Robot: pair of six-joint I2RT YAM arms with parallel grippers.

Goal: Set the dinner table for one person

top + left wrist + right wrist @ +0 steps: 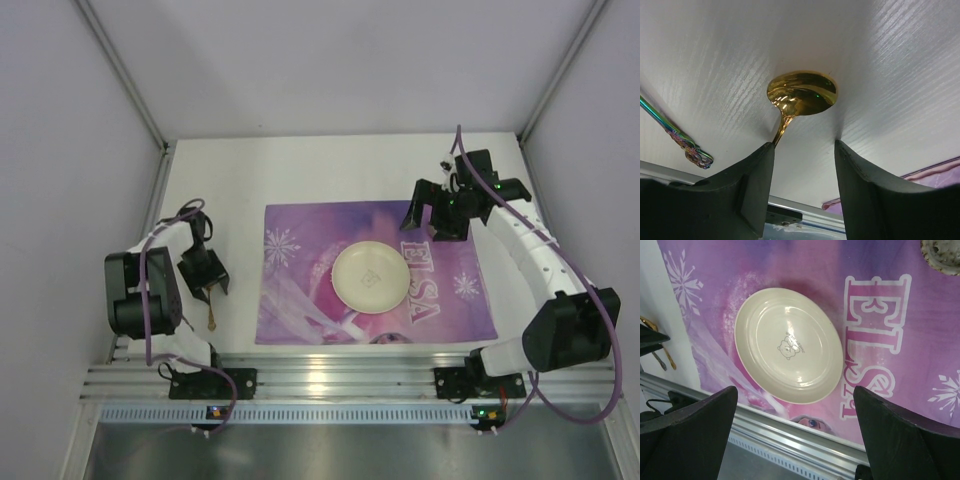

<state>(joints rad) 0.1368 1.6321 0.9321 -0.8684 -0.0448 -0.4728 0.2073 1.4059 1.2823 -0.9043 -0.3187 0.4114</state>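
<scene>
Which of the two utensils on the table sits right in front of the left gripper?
The gold spoon, directly ahead of the left gripper; the rainbow-handled utensil lies off to one side.

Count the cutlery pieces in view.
2. A gold spoon lies on the white table just ahead of the left gripper; a rainbow-handled piece lies beside it, head out of frame. Others may be hidden.

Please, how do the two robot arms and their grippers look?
Left arm and right arm: white links, black joint housings, a purple cable along each. Left gripper and right gripper: two broad matte black fingers each.
</scene>
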